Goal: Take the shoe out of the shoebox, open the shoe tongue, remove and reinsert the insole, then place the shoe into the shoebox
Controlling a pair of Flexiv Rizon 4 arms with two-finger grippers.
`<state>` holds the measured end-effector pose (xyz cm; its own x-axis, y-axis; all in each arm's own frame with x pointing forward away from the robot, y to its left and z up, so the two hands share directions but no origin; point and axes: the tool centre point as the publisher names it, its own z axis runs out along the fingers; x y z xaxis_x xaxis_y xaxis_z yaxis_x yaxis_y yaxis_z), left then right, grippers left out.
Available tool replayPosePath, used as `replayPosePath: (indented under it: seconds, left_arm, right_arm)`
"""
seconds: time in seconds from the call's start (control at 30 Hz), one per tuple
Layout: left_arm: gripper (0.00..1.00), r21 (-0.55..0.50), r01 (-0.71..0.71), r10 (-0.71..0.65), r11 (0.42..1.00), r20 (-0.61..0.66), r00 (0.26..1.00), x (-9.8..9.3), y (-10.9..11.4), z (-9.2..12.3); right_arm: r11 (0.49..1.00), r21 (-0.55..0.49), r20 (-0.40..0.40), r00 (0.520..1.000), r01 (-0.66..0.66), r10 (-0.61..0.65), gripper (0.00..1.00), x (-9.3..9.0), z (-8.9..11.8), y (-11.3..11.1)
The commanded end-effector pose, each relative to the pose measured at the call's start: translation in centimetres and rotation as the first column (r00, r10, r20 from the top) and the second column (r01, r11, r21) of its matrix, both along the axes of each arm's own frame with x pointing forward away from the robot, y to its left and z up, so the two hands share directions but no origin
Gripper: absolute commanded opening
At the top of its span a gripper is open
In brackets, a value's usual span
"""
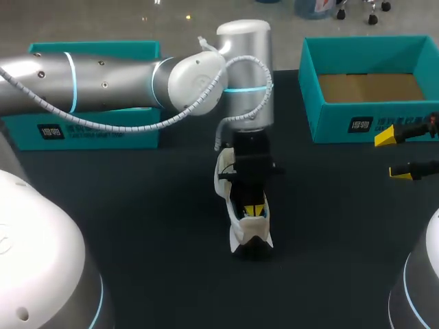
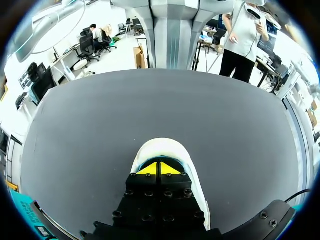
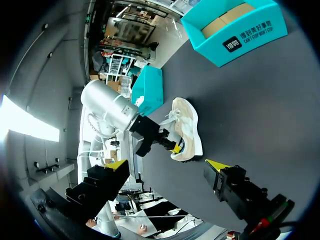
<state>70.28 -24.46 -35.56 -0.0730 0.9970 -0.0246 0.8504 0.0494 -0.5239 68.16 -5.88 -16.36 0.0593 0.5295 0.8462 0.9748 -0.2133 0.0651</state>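
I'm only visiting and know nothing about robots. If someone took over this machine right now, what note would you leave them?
Left gripper: shut, tips down inside the shoe; whether it pinches the insole cannot be seen.
Right gripper: open, empty, in front of the shoebox.
Shoe: on the table, mid-table.
Shoebox: open, empty.
Done: shoe taken out.
Left: insole stage unclear; shoe must go back into the shoebox.

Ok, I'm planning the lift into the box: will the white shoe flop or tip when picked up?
Probably light: the shoe looks a soft sneaker. Its upper likely flexes around the left pincer inside. Sole-down, it seems stable.
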Motion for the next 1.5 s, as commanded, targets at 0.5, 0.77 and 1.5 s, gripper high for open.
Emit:
replayPosePath:
  seconds: [0.5,0.77,1.5]
  left_arm:
    - [0.0,0.076,-0.07,0.068,0.995,0.027,0.997,0.2,1.2,-2.4]
    - [0.0,0.03,-0.11,0.105,0.993,0.128,0.986,0.4,1.5,-0.2]
    - [0.0,-0.016,-0.153,0.151,0.988,0.294,0.944,0.3,-0.1,-4.7]
  right_arm:
    - [1.0,-0.002,-0.002,1.0,0.001,-0.001,1.0,0.0,0.0,0.1]
    - [1.0,-0.002,-0.002,1.0,0.001,-0.001,1.0,0.0,0.0,0.1]
    - [1.0,-0.002,-0.002,1.0,0.001,-0.001,1.0,0.0,0.0,0.1]
